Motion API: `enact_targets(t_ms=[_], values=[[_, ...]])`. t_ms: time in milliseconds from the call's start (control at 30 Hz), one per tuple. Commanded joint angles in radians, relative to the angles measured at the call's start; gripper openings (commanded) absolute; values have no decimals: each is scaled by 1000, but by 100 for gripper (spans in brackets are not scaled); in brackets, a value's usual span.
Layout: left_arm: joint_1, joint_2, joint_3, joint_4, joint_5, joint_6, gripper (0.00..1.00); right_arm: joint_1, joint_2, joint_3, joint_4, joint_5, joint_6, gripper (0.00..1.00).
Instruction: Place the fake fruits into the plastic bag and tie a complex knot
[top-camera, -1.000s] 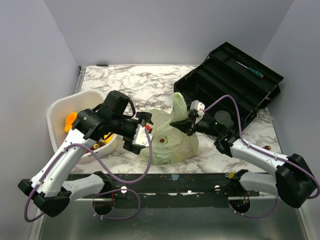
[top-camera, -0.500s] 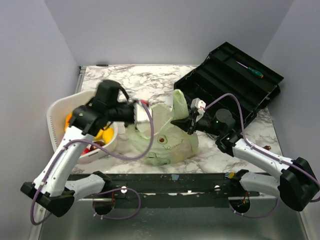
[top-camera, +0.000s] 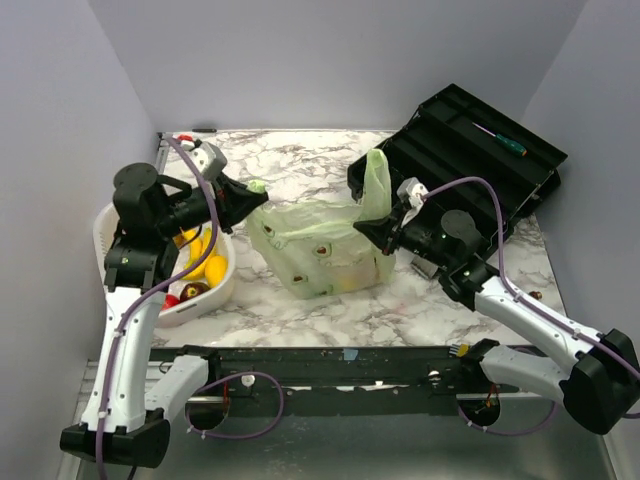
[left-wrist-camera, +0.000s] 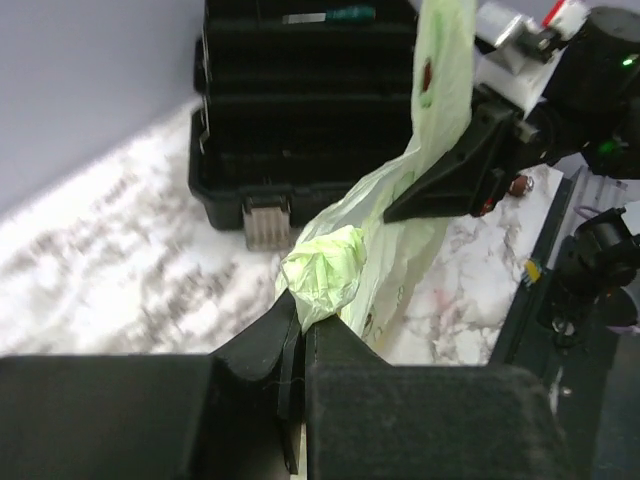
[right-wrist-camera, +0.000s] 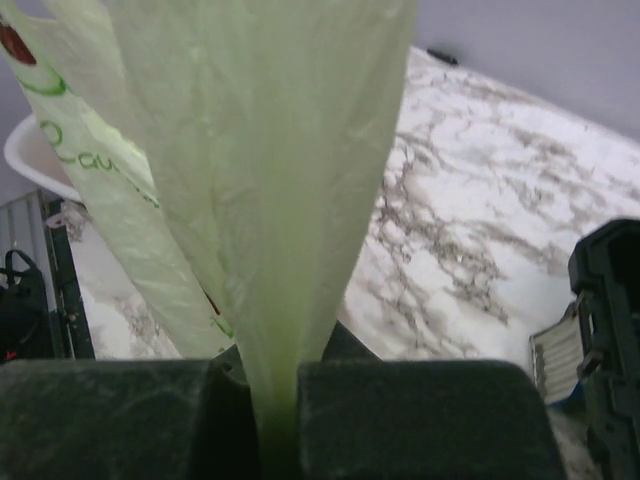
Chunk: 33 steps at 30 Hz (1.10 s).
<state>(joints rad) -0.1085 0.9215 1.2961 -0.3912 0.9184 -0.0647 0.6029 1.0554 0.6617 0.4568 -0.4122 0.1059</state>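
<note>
The pale green plastic bag (top-camera: 322, 252) hangs over the marble table, stretched between both grippers. My left gripper (top-camera: 246, 192) is shut on a bunched piece of the bag's left edge (left-wrist-camera: 322, 276) and holds it up above the basket side. My right gripper (top-camera: 370, 228) is shut on the right handle (right-wrist-camera: 270, 200), whose loop stands upright above the fingers. Fake fruits, yellow bananas (top-camera: 204, 262) and a dark red piece (top-camera: 190, 291), lie in the white basket (top-camera: 108, 228). What is inside the bag cannot be made out. No knot is in view.
An open black toolbox (top-camera: 470, 160) stands at the back right, close behind the right gripper, with a green-handled screwdriver (top-camera: 506, 143) in it. The white basket sits at the table's left edge under the left arm. Grey walls enclose the table.
My left gripper shut on the bag's left edge and pulled it up and to the left. The right gripper rose a little with its handle, so the bag now spreads wide.
</note>
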Motion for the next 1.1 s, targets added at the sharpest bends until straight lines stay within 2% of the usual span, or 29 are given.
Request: enact_targets(t_ms=[0,100,200,300,433,533,567,633,667,700,900,967,1067], values=[[40,-74,-205,-26,-3,-44,0,-3,4,-58,-69,43,63,1],[41,-124,-321,-121,20,55,0,-3,22,-122,-52,50,106,1],[13,-145,-384,-365,70,382,0,-5,45,-167,-53,86,169,1],[-41,-134,-432,-582,-19,667,0,-5,62,-204,-42,127,215,1],[-61,-125,-497,-700,-105,853,0,-5,95,-228,-7,166,231,1],[-99,-130,-516,-719,-159,901,0,-5,100,-227,58,74,188,1],[-110,-133,-493,-733,-155,906,7,-5,98,-217,69,28,167,1],[-118,-133,-398,-761,-112,897,61,-5,98,-184,63,-102,103,1],[-120,-126,-329,-764,-85,872,85,-5,97,-167,53,-161,63,1],[-120,-115,-267,-755,-66,835,98,-5,94,-155,30,-217,23,1],[-123,76,131,-667,53,641,98,-5,62,-81,-160,-408,-238,1],[-149,135,180,-586,47,566,98,-4,58,-66,-194,-444,-289,1],[-196,180,150,-437,48,478,98,-3,67,-43,-221,-487,-339,1]])
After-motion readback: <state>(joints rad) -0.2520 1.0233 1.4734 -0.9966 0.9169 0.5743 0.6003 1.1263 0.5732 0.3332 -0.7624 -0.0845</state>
